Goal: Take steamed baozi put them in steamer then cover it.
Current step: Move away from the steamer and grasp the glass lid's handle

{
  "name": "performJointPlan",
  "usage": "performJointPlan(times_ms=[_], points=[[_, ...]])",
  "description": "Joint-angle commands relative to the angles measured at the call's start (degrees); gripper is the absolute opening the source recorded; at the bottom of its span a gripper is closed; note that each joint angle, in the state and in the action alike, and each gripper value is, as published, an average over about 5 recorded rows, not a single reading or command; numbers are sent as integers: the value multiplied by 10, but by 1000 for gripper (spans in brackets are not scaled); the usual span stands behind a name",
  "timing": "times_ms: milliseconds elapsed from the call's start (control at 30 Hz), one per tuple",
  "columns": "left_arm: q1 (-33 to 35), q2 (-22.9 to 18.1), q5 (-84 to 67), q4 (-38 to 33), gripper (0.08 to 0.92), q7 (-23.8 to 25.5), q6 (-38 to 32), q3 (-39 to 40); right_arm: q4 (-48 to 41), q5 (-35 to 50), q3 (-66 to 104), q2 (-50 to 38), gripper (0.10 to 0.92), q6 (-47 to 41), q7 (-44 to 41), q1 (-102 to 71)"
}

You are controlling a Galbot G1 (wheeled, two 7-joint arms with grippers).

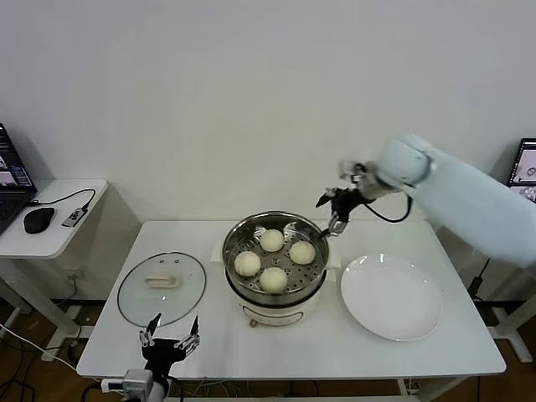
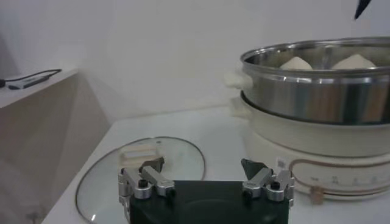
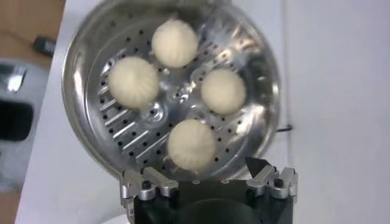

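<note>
Now the right pincer (image 1: 334,210) gapes wide and empty above the steamer (image 1: 275,251), holding four baozi (image 1: 271,240).

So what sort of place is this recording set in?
Probably a lab or office set up for kitchen tasks: a plain white table against a bare wall, a side desk with laptop and mouse, and a round stainless-steel steamer.
</note>
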Motion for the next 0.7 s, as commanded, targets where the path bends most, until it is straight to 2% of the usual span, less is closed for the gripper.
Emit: performJointPlan(times_ms=[33,300,533,700], points=[[-13,0,-29,1,823,-23,2,-1,178,122,409,-153,823,74,333,-366],[-21,-3,-13,8,823,-19,-2,1,209,121,690,-38,823,140,437,-649],[-31,0,0,11,823,-15,-3,-2,244,129,781,97,823,247,541,-795],[-39,11,7,25,823,-10,-11,-5,283,144,838,179,823,281,556,-910]])
